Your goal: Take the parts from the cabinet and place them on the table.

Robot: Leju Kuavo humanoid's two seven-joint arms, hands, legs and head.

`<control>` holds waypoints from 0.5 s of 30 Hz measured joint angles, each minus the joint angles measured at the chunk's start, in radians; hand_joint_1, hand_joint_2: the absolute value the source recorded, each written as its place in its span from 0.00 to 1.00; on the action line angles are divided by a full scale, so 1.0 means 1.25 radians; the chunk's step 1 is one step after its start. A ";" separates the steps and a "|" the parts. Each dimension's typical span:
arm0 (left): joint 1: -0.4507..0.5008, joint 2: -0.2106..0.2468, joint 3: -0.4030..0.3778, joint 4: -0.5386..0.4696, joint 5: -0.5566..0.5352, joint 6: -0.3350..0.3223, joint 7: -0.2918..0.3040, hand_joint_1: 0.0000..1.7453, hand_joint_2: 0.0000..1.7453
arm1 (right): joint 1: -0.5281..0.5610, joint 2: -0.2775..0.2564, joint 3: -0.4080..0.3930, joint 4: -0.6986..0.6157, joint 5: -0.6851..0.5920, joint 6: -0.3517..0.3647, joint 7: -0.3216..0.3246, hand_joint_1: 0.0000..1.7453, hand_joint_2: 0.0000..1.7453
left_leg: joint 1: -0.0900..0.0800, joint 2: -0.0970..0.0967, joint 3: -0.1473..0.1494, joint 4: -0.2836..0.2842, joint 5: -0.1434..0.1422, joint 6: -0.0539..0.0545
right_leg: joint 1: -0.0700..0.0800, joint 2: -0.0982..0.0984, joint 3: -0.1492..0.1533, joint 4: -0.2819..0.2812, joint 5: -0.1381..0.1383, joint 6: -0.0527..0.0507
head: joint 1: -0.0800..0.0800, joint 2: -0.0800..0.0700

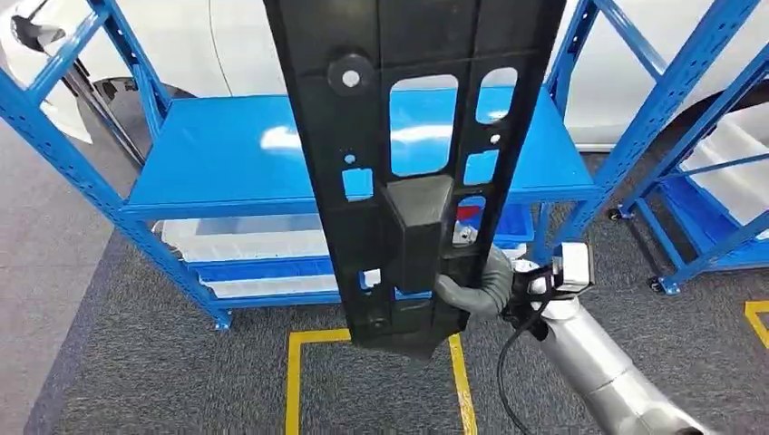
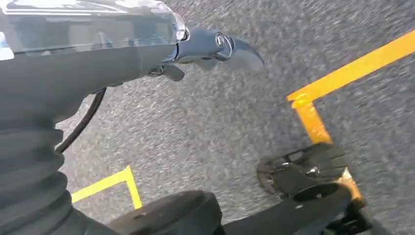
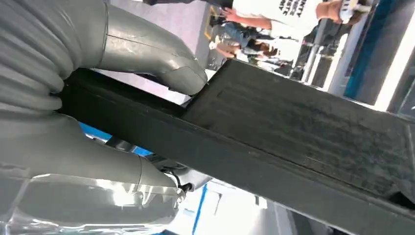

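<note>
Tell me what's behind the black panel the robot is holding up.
Behind the black plastic panel, gripped by the right hand, stands a blue shelf rack. Its cutouts show blue shelf surface and something red. White bins sit on the lower shelf. The rack's middle is covered.

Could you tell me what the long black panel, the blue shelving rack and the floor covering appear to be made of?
The long black panel, held by the right robot hand, looks like moulded matte plastic: ribs, cut-outs and a grainy surface show.
The blue shelving rack seems painted metal, given its glossy reflections and perforated uprights.
The floor covering looks like grey, short-pile speckled carpet, marked with yellow tape, probably vinyl.
</note>
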 joint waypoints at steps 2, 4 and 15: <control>-0.001 0.000 0.000 0.000 0.000 0.000 0.000 0.00 1.00 | 0.002 -0.002 0.000 0.000 0.000 0.000 0.000 1.00 1.00 | 0.003 0.000 -0.002 0.083 -0.001 -0.006 | -0.001 0.000 -0.028 0.002 0.021 0.004 | 0.000 0.000; 0.000 0.000 0.000 0.000 0.000 0.000 0.000 0.00 1.00 | 0.005 -0.002 0.000 0.000 0.000 0.000 0.000 1.00 1.00 | 0.007 0.000 0.052 0.044 0.060 -0.009 | -0.004 0.000 -0.055 0.005 0.040 0.010 | 0.000 0.000; -0.001 0.001 0.000 0.000 0.002 0.000 0.000 0.00 1.00 | 0.006 0.007 -0.005 -0.001 0.001 0.000 0.002 1.00 1.00 | -0.001 -0.004 0.166 -0.194 0.081 0.048 | -0.010 0.009 -0.142 0.179 -0.070 0.048 | 0.000 0.000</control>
